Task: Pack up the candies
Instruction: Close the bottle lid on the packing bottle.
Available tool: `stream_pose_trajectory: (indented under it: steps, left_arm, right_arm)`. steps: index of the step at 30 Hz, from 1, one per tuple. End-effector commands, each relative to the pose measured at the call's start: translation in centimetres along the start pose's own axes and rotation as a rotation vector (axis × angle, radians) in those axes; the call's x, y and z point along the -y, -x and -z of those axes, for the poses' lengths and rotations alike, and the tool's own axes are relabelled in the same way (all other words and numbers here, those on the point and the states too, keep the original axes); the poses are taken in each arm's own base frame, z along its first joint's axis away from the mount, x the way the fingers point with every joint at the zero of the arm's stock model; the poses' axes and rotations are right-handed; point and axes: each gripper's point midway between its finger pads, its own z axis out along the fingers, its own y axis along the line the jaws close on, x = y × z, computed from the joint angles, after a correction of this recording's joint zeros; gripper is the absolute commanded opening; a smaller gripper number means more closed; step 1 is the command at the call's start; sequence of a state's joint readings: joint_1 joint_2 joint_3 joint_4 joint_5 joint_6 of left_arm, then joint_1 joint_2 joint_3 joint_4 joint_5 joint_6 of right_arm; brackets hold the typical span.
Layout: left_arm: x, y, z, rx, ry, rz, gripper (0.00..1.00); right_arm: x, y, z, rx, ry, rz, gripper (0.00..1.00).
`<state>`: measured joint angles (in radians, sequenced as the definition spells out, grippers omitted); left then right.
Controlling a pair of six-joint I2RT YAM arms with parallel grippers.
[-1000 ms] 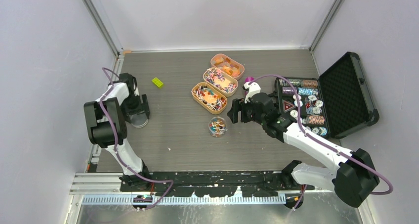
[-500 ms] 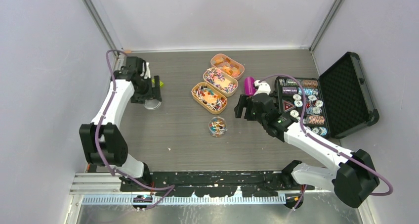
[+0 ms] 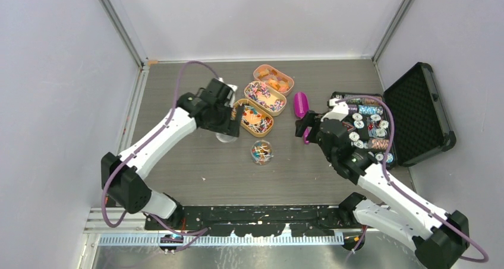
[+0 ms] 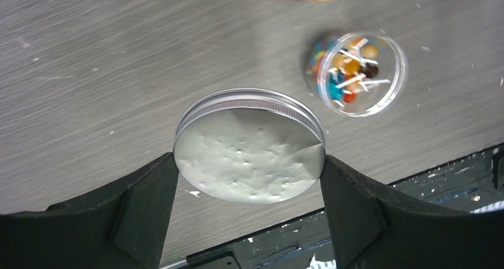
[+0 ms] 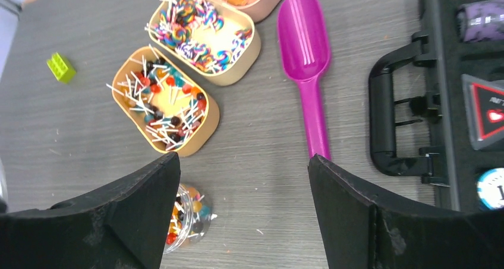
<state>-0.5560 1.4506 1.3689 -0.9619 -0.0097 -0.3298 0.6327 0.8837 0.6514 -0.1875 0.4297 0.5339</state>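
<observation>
A small clear jar (image 3: pixel 261 152) stands open on the table, holding mixed-colour candies (image 4: pixel 350 73) with white sticks. It also shows in the right wrist view (image 5: pixel 184 221). My left gripper (image 3: pixel 229 127) is shut on a round silver lid (image 4: pixel 249 156) and holds it above the table, left of the jar. My right gripper (image 3: pixel 304 130) is open and empty, right of the jar. In its own view the right gripper (image 5: pixel 243 162) has bare table between its fingers. The magenta scoop (image 5: pixel 306 49) lies on the table just beyond it.
Three tan oval trays of candies (image 3: pixel 252 117), (image 3: pixel 265 97), (image 3: pixel 273 79) sit in a diagonal row behind the jar. An open black case (image 3: pixel 419 108) with poker chips (image 3: pixel 371 129) stands at the right. A green brick (image 5: pixel 60 67) lies far left.
My left arm has swung from the far left to beside the jar, carrying the lid. My right gripper has drawn back to the right, and the scoop now lies on the table.
</observation>
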Motion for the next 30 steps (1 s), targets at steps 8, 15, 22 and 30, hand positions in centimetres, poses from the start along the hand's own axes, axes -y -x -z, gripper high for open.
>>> stream_pose_trajectory:
  steps: [8, 15, 22, 30]
  left_arm:
    - [10.0, 0.3, -3.7, -0.021, 0.021, -0.225, 0.67]
    - [12.1, -0.2, -5.9, -0.057, -0.012, -0.243, 0.69]
    - [12.9, -1.6, -7.9, -0.126, -0.013, -0.263, 0.70]
    - [13.5, -1.8, -9.1, -0.153, -0.012, -0.278, 0.72]
  right_arm:
    - [1.5, 3.3, 1.9, 0.188, -0.017, -0.068, 0.83]
    - [1.5, 3.1, 1.8, 0.183, -0.018, -0.063, 0.83]
    - [1.5, 3.1, 1.8, 0.184, -0.014, -0.058, 0.83]
    - [1.3, 3.0, 1.8, 0.183, 0.002, -0.050, 0.83]
